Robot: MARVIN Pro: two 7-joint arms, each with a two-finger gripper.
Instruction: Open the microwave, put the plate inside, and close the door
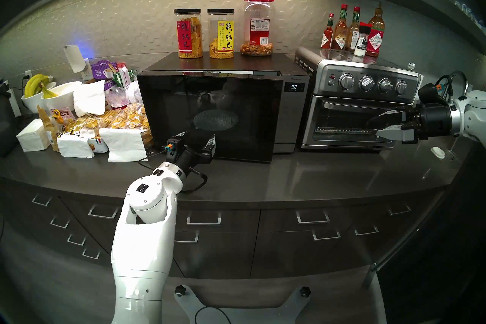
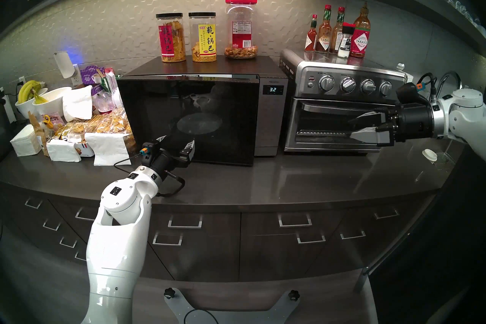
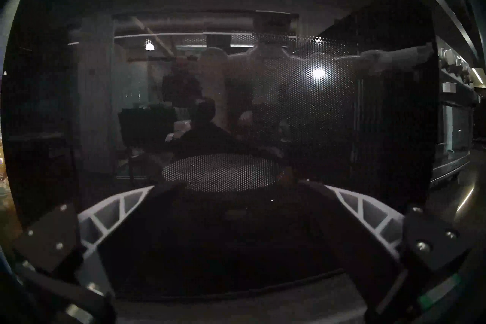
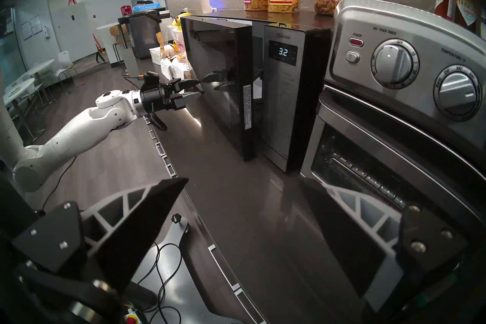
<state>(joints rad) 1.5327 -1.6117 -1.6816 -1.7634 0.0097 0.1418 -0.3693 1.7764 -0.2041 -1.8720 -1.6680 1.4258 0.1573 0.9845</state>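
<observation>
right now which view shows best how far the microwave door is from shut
The right wrist view: it looks along the front, so the door visibly stands ajar from the control strip. Both head views face it square on, showing little gap. The left wrist view shows only dark glass.

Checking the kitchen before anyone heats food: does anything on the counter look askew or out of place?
The microwave door stands slightly ajar, its right edge out from the control strip. The left pincer is at the glass. Nothing looks spilled or damaged.
</observation>
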